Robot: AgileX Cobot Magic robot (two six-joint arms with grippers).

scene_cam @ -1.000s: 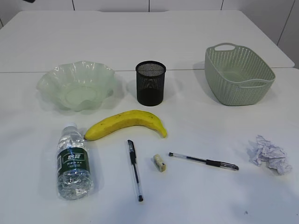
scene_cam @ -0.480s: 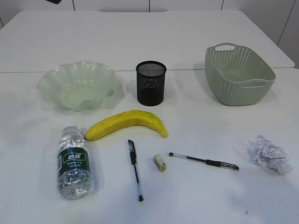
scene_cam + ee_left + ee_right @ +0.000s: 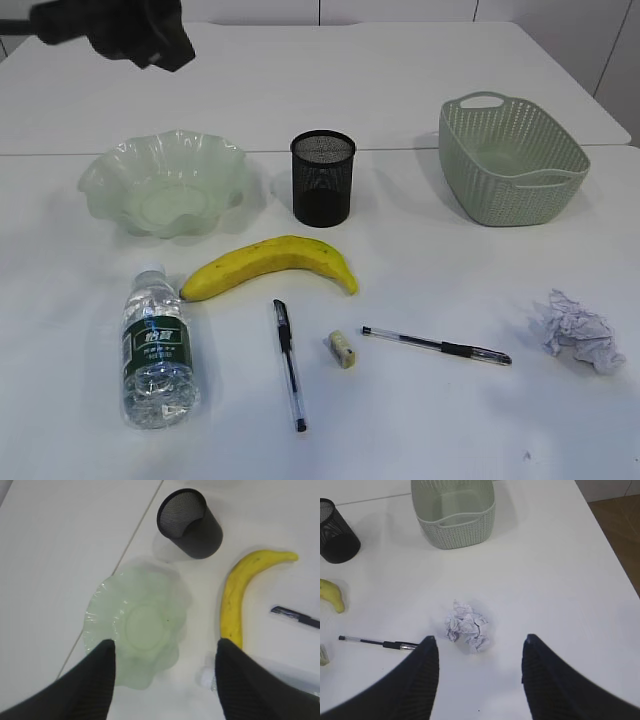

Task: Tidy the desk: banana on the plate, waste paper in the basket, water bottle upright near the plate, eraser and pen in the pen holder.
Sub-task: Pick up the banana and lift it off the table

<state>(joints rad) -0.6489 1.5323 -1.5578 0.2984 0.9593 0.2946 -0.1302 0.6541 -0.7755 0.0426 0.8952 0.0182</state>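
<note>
With nothing tidied yet, both arms are hovering, left fingers [image 3: 90,680] spread empty above the plate [image 3: 102,625] and banana [image 3: 235,595], right fingers [image 3: 415,680] spread empty over the waste paper [image 3: 466,625], each needing to descend and grasp.

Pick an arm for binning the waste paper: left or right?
Right. Its open gripper hangs above the waste paper, with the basket just beyond on the same side. The left gripper is high over the plate and banana, far across the desk.

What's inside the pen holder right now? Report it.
Nothing shows inside the pen holder: the left wrist view looks down through its mouth onto bare mesh, though the near wall hides part of the bottom. Both pens and the eraser lie on the desk.
</note>
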